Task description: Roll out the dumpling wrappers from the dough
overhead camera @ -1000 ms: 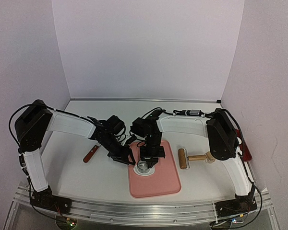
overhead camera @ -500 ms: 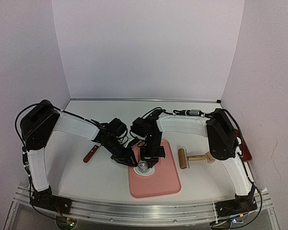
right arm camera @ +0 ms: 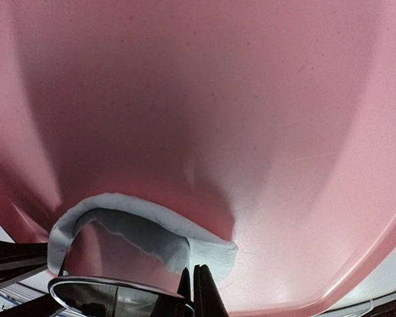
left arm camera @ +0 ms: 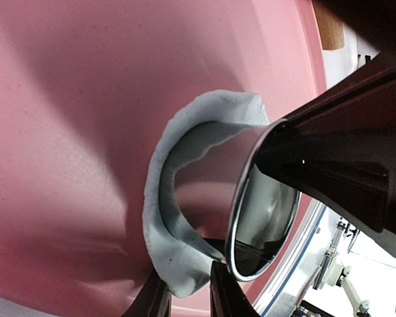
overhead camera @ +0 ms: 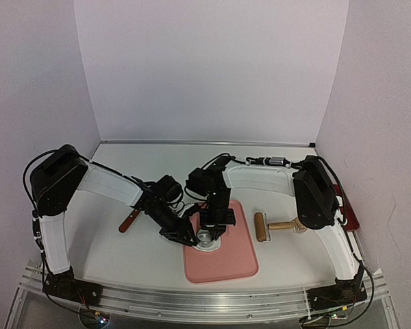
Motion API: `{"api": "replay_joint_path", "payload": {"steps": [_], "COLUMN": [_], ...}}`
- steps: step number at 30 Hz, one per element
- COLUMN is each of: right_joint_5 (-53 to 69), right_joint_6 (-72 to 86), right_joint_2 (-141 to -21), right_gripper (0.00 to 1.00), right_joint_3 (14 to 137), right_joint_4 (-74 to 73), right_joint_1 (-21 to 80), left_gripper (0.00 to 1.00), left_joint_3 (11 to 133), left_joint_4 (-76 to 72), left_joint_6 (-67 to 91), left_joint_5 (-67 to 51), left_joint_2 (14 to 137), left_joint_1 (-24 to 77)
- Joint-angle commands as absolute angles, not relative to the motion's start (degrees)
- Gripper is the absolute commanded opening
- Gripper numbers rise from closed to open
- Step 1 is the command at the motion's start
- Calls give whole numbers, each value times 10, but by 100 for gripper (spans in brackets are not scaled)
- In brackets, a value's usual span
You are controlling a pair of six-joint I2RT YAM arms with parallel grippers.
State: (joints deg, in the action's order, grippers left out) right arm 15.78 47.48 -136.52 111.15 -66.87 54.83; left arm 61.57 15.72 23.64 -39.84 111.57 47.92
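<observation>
Plain pale walls box in three sides, and the white counter fills the floor of the view. Both arms reach in and meet at the middle. There's the pink mat, lying flat at the near centre. To its right, just off the mat, a wooden rolling pin lies on the counter. Over on the left, well apart from the mat, lies a small wooden-handled tool.

Now the action. The right end effector is clamped tight on the rim of the metal ring cutter, which is tilted, its near edge over the mat's near-left part. Whether anything sits inside the ring, I can't tell; its inner wall only shows reflections.

Under it lies the dough: a thin, ragged pale blue-grey band on the mat with a round hole, pink showing through, curling around the cutter's edge.

The left end effector is narrow, its fingertips standing either side of the dough's outer edge. Whether they actually pinch it, I cannot tell.
</observation>
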Motion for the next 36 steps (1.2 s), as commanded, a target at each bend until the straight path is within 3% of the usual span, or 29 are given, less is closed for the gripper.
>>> {"api": "replay_joint_path", "payload": {"steps": [1,7,24,32,36], "right_joint_5": [101,92,82,83,84], "right_joint_6": [479,477,480,481,480], "right_joint_2": [-1483,-1484,-1473,-1473,-1474], "right_gripper": [0,0,0,0,0], "right_joint_3": [1056,1050,1025,1029,1034], "right_joint_4": [-658,-664,-666,-666,-665], "right_joint_1": [557,564,570,571,571], "left_gripper": [19,0,0,19,21], "left_joint_3": [593,597,548,570,587], "left_joint_4": [163,153,152,138,128], "left_joint_6": [249,273,308,329,333], "left_joint_5": [-387,-350,-355,-349,-357], "left_joint_2": [1139,1123,1004,1047,1074], "left_joint_1": [489,489,489,489,489]}}
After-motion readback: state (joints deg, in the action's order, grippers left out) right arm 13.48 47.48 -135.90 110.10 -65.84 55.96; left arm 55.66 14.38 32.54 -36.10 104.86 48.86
